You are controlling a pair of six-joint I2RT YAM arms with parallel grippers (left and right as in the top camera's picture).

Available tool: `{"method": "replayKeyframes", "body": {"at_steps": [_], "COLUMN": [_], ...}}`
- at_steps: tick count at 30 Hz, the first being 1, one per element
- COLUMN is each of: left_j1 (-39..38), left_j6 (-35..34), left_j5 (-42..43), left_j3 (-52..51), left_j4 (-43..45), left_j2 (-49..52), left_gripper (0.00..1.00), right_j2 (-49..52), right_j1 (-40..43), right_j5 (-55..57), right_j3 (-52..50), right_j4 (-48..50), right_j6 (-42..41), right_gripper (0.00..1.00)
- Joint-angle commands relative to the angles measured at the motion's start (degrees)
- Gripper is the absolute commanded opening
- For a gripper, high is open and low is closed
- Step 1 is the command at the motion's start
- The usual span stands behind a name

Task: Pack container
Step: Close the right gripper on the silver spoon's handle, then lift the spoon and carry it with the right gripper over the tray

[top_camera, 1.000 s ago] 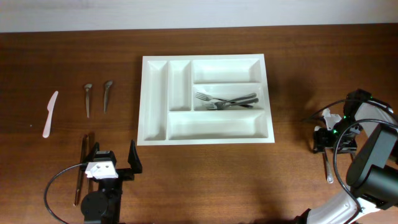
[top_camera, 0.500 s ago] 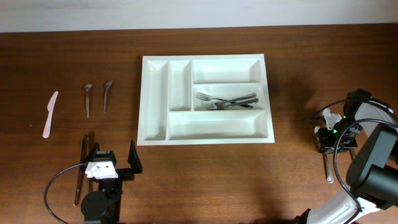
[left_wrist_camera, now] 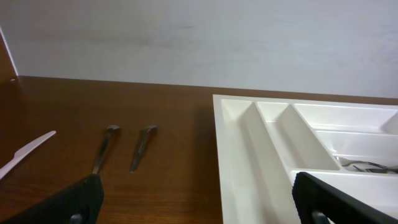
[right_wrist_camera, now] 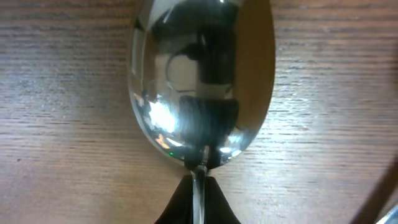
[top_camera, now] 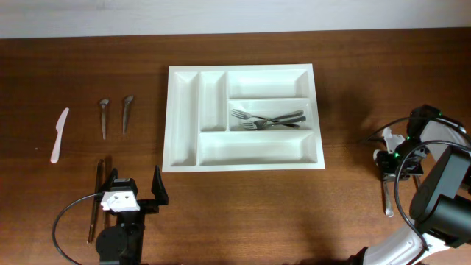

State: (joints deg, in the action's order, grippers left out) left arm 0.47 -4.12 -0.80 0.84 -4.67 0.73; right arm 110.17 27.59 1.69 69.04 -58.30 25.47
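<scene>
The white container (top_camera: 184, 118) lies mid-table, with forks (top_camera: 268, 118) in its middle long compartment. At the right edge my right gripper (top_camera: 390, 163) is shut on the neck of a metal spoon (right_wrist_camera: 200, 81) that lies on the wood. The dark fingers (right_wrist_camera: 214, 202) pinch the stem just below the bowl. The spoon's handle (top_camera: 388, 205) trails toward the front edge. My left gripper (top_camera: 132, 195) stands open at the front left, holding nothing. In the left wrist view the left gripper (left_wrist_camera: 199, 211) faces the container's left wall (left_wrist_camera: 242, 162).
A white plastic knife (top_camera: 59, 135) and two small metal utensils (top_camera: 104, 118), (top_camera: 126, 112) lie left of the container. A dark long utensil (top_camera: 96, 200) rests beside the left gripper. In the left wrist view the plastic knife (left_wrist_camera: 25, 152) and both utensils (left_wrist_camera: 106, 146), (left_wrist_camera: 143, 146) also show.
My right gripper's fingers have come together on the spoon's neck. The left arm and the container have not moved.
</scene>
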Motion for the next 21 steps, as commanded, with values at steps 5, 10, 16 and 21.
{"method": "replayKeyframes", "body": {"at_steps": [5, 10, 16, 21], "left_j1": [0.2, 0.2, 0.2, 0.2], "left_j6": [0.5, 0.5, 0.5, 0.5], "left_j5": [0.4, 0.4, 0.4, 0.4], "left_j3": [-0.3, -0.3, -0.3, -0.3], "left_j4": [0.0, 0.0, 0.0, 0.0], "left_j2": [-0.4, -0.4, -0.4, -0.4], "left_gripper": [0.99, 0.99, 0.99, 0.99], "right_j2": [0.6, 0.6, 0.6, 0.6], "right_j1": [-3.9, -10.1, -18.8, -25.1], "right_j5": [0.0, -0.2, -1.7, -3.3], "right_j3": [7.4, 13.5, 21.8, 25.2], "right_j4": [-1.7, -1.3, 2.8, 11.5], "right_j6": [-0.4, 0.8, 1.7, 1.8], "right_gripper": [0.04, 0.04, 0.04, 0.04]}}
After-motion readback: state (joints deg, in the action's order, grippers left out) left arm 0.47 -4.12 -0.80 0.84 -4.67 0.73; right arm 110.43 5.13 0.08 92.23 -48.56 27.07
